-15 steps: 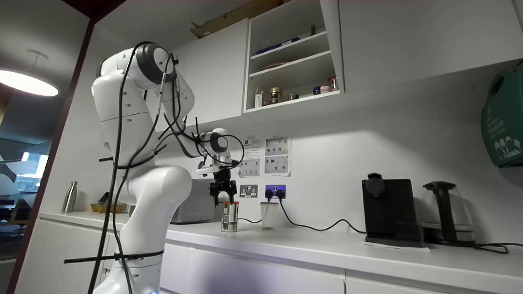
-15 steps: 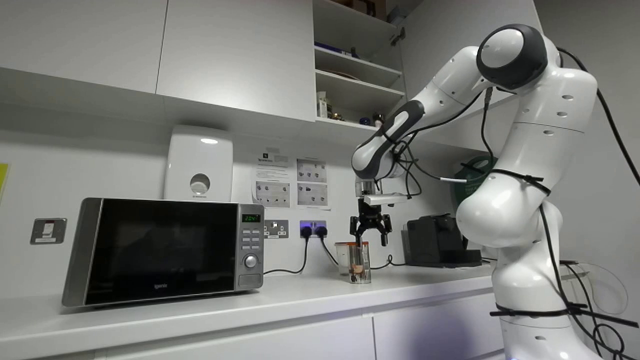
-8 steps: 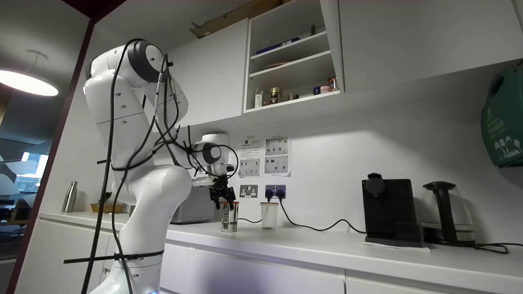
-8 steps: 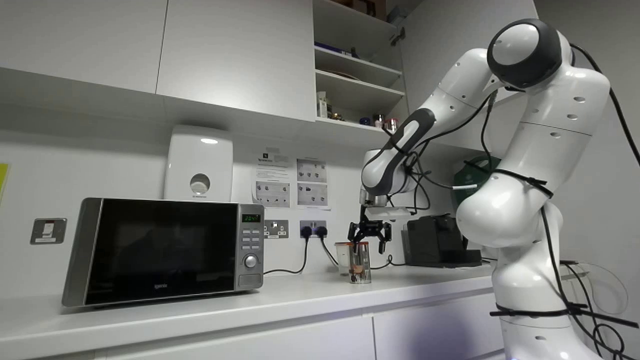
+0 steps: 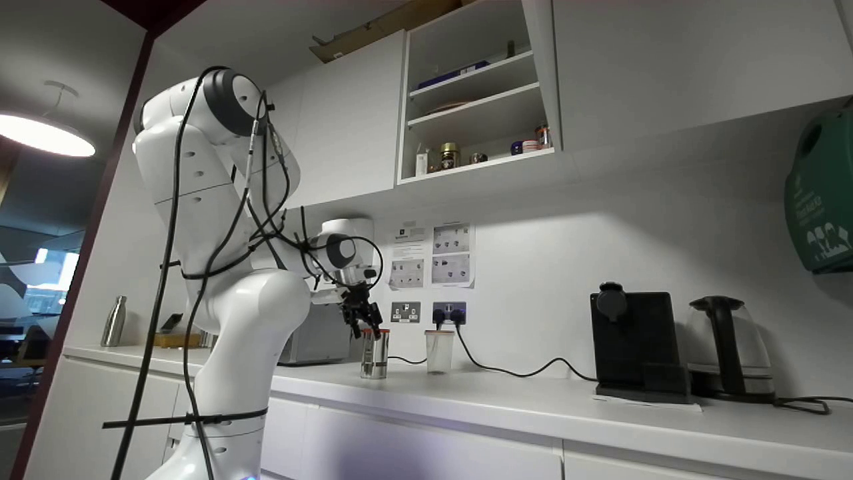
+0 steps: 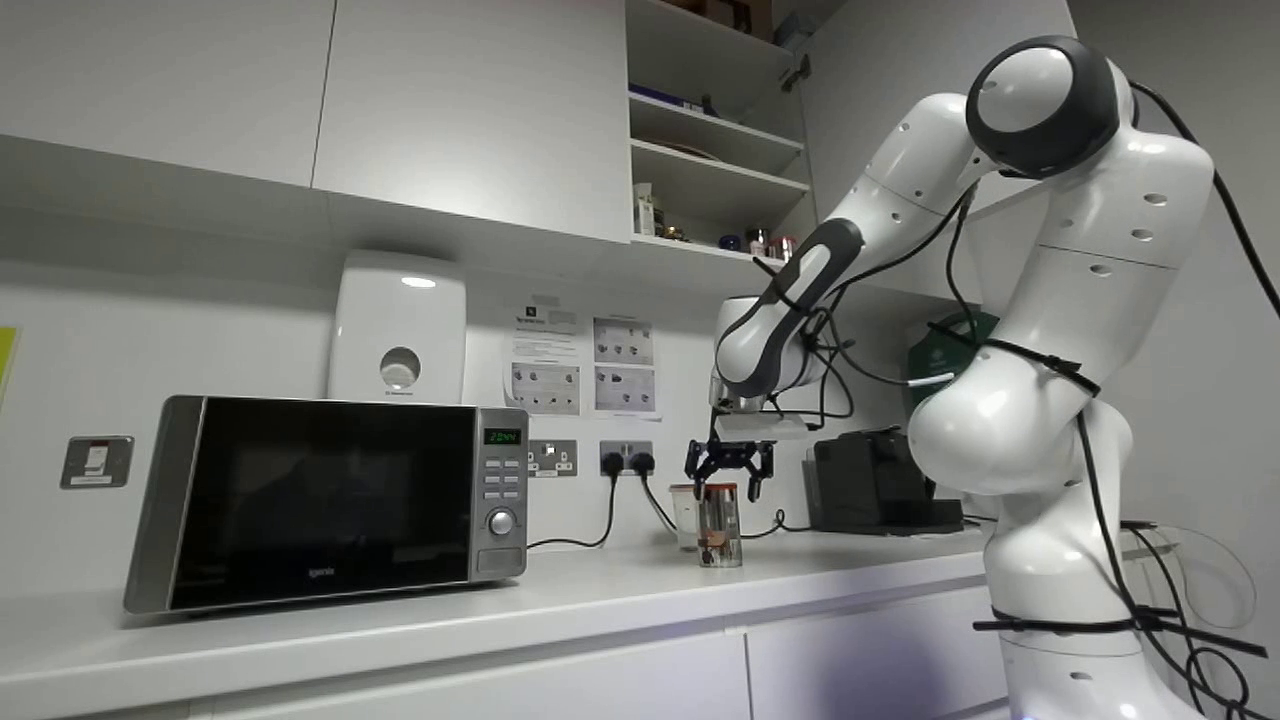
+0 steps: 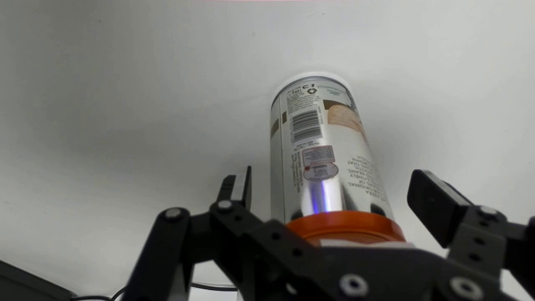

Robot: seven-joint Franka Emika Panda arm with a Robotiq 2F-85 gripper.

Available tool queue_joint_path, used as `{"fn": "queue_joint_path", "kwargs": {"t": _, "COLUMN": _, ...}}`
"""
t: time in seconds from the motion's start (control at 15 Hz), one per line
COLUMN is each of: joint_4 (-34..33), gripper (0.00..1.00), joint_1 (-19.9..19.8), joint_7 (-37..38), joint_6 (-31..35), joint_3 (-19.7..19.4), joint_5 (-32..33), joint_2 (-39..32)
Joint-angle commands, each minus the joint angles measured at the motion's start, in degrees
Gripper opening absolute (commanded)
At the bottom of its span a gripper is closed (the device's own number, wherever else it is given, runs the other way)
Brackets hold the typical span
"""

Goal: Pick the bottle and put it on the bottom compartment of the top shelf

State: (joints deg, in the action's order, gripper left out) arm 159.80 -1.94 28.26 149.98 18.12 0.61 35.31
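Note:
The bottle looks like a shiny silver canister [image 7: 322, 146] with an orange lid [image 7: 342, 223]. It stands upright on the counter in both exterior views. My gripper [image 7: 330, 184] is tilted just above it, with one finger [image 7: 240, 186] to either side of the canister in the wrist view. Gaps show on both sides, so nothing is held. In an exterior view the fingertips of the gripper [image 6: 727, 494] hang around lid height. The bottom compartment [image 5: 493, 130] of the open white cabinet is up on the wall, with small jars along its floor.
A clear lidded tub [image 5: 440, 352] stands close behind the canister. A microwave [image 6: 330, 500], a black coffee machine [image 5: 636, 347] and a glass kettle [image 5: 730, 347] share the counter. The cabinet door [image 5: 543, 60] stands swung out. A white box [image 5: 422, 163] occupies one compartment corner.
From pointing nearly straight down, the gripper has tilted over. Most recently it shifted slightly sideways above the canister. The canister has stayed put.

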Motion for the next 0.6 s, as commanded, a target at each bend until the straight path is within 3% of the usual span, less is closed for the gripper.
{"fn": "queue_joint_path", "kwargs": {"t": 0.0, "joint_4": -0.08, "gripper": 1.0, "joint_1": 0.17, "joint_7": -0.01, "joint_6": -0.2, "joint_3": -0.23, "joint_5": 0.11, "joint_2": 0.04}}
{"fn": "queue_joint_path", "kwargs": {"t": 0.33, "joint_4": -0.62, "gripper": 1.0, "joint_1": 0.03, "joint_7": -0.35, "joint_6": -1.96, "joint_3": -0.28, "joint_5": 0.39, "joint_2": -0.45}}
{"fn": "queue_joint_path", "kwargs": {"t": 0.53, "joint_4": -0.06, "gripper": 1.0, "joint_1": -1.55, "joint_7": 0.74, "joint_6": 1.12, "joint_3": 0.62, "joint_5": 1.71, "joint_2": -0.3}}
